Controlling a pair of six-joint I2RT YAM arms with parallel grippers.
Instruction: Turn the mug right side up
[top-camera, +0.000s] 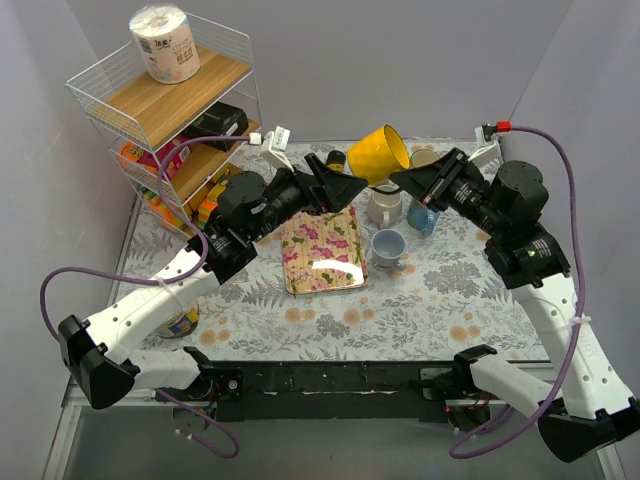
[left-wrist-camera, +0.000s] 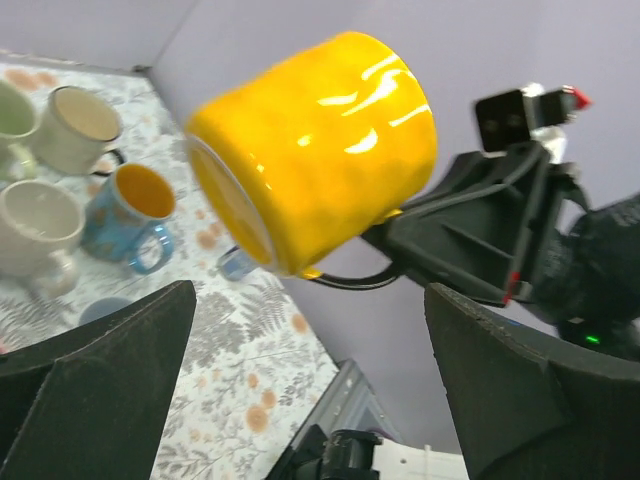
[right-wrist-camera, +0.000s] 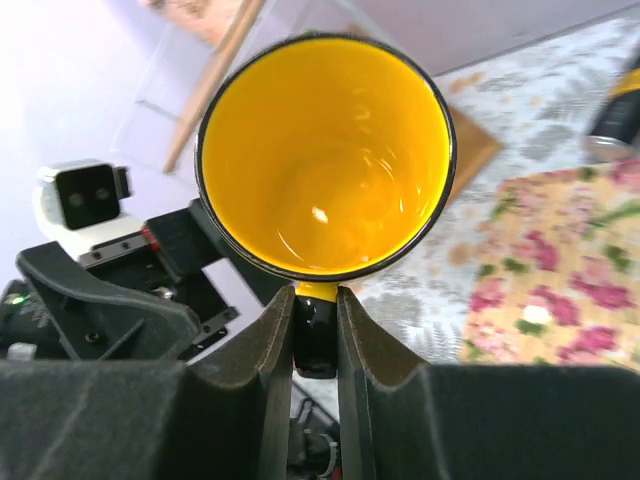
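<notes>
Below the lifted yellow mug (top-camera: 378, 153) (left-wrist-camera: 320, 150) (right-wrist-camera: 325, 155), at upper centre of the top view, a white cup (top-camera: 384, 205), a blue mug (top-camera: 424, 217) and a small grey-blue cup (top-camera: 388, 246) stand on the leaf-patterned surface (top-camera: 440, 290). They are beside a flowered tray (top-camera: 322, 250), and a wire rack (top-camera: 170, 110) bearing a paper roll (top-camera: 165, 44) is at upper left. Both arms reach inward toward the mug: the right tool (top-camera: 400, 180) (right-wrist-camera: 315, 320) is clamped on its handle, holding it tilted on its side in the air, while the left tool (top-camera: 350, 185) (left-wrist-camera: 310, 390) faces its base with fingers spread wide, gripping nothing. The mug is glossy and round-walled, with a dark rim.
</notes>
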